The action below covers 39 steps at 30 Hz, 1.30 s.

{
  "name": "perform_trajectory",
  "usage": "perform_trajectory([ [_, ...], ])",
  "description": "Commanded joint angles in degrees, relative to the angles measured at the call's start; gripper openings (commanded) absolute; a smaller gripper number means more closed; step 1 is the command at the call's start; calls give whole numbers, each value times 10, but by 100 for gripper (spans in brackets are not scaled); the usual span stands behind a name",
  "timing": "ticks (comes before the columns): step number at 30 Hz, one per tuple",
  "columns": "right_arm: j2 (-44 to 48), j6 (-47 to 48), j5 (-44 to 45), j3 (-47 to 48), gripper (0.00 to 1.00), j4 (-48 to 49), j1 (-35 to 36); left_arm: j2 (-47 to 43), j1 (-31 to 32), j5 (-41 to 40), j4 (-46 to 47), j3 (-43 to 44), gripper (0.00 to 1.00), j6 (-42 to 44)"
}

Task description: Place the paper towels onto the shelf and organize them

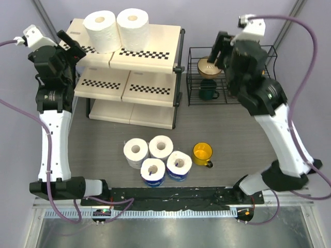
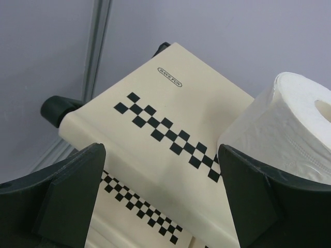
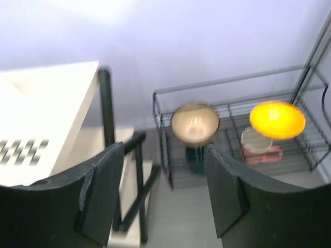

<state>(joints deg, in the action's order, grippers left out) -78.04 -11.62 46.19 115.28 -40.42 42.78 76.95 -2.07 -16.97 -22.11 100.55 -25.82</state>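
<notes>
Two bare white paper towel rolls (image 1: 102,30) (image 1: 133,27) stand on the top board of the checkered shelf (image 1: 150,57). Two more bare rolls (image 1: 136,152) (image 1: 161,148) and two blue-wrapped rolls (image 1: 153,172) (image 1: 179,166) stand clustered on the table in front. My left gripper (image 1: 75,46) is open and empty at the shelf's top left corner; in the left wrist view (image 2: 160,170) a roll (image 2: 289,134) sits by its right finger. My right gripper (image 1: 217,49) is open and empty, raised near the wire rack (image 3: 165,175).
A black wire rack (image 1: 194,77) at the back right holds a tan bowl (image 1: 206,67), a dark green mug (image 1: 209,90) and, in the right wrist view, a yellow bowl (image 3: 277,120). A yellow mug (image 1: 202,153) stands on the table right of the rolls.
</notes>
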Motion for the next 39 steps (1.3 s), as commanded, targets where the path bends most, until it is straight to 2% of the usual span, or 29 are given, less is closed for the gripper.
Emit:
perform_trajectory([
  [1, -138, 47, -149, 144, 70, 24, -109, -28, -12, -15, 4, -4, 96, 17],
  [3, -186, 55, -180, 229, 80, 24, -137, -31, -12, -11, 5, -8, 96, 17],
  [7, -285, 78, -217, 323, 85, 43, -155, -43, -14, -10, 13, -19, 96, 18],
  [13, -301, 111, -252, 276, 88, 171, -157, -49, -14, -7, 26, -33, 96, 16],
  [18, -358, 114, -283, 316, 89, 202, -156, -44, -15, 4, 38, -40, 96, 12],
  [22, -383, 135, -313, 317, 93, 227, -157, -40, -14, 17, 52, -46, 96, 10],
  [29, -418, 145, -388, 317, 93, 267, -159, -30, -14, 28, 65, -44, 96, 19],
  [39, -448, 96, -446, 329, 94, 308, -159, -26, -14, 37, 75, -42, 96, 21],
])
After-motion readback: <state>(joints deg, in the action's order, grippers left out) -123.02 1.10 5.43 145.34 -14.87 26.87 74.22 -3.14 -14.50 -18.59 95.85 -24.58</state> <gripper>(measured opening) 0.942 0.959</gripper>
